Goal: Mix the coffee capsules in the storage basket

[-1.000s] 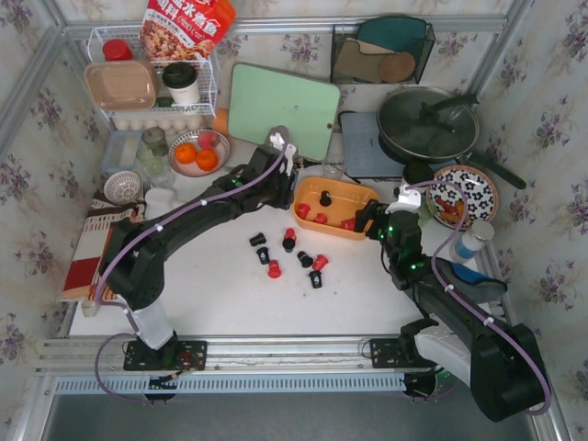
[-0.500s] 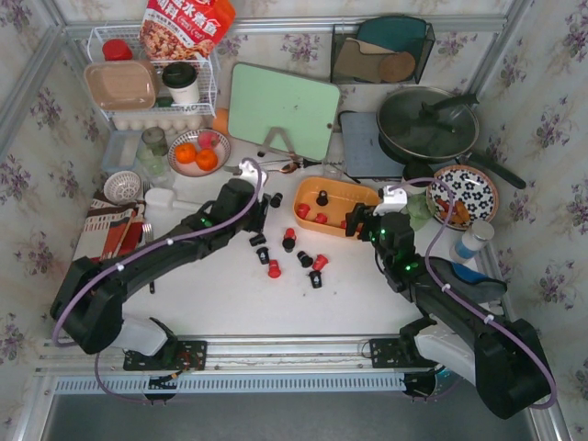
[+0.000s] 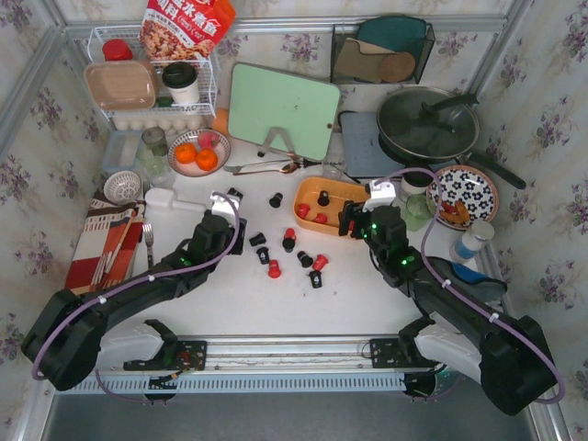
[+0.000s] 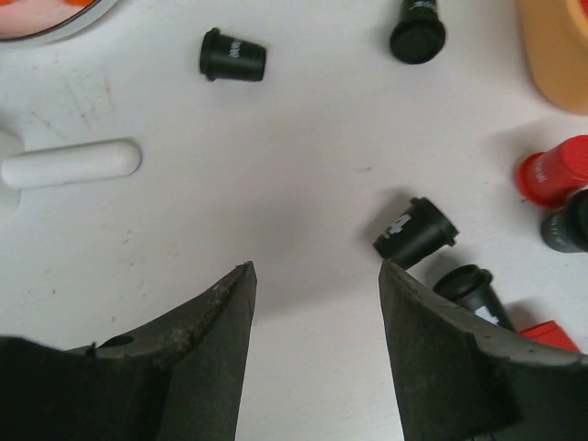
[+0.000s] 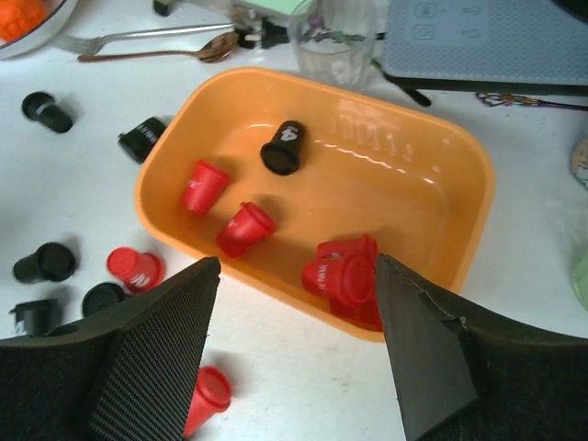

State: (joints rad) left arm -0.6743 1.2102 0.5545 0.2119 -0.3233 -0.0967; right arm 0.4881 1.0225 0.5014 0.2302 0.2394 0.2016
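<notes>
The orange storage basket (image 3: 310, 188) (image 5: 459, 175) lies right of the table's centre. In it are one black coffee capsule (image 5: 283, 149) and several red ones (image 5: 245, 229). More red and black capsules (image 3: 273, 269) lie scattered on the white table to its left. My right gripper (image 3: 353, 221) (image 5: 299, 262) is open at the basket's near rim, with a red cluster (image 5: 344, 276) just beyond its right finger. My left gripper (image 3: 236, 241) (image 4: 317, 266) is open and empty over bare table. A black capsule (image 4: 415, 231) lies just off its right fingertip.
A spoon and fork (image 3: 262, 167) and a glass (image 5: 335, 37) lie behind the basket. A green cutting board (image 3: 282, 110), a bowl of oranges (image 3: 197, 152), a pan (image 3: 427, 124) and a patterned plate (image 3: 464, 195) ring the back. A white handle (image 4: 69, 163) lies left.
My left arm has drawn back from the basket's left end toward the near left, and its jaws have widened. The right gripper has edged toward the basket.
</notes>
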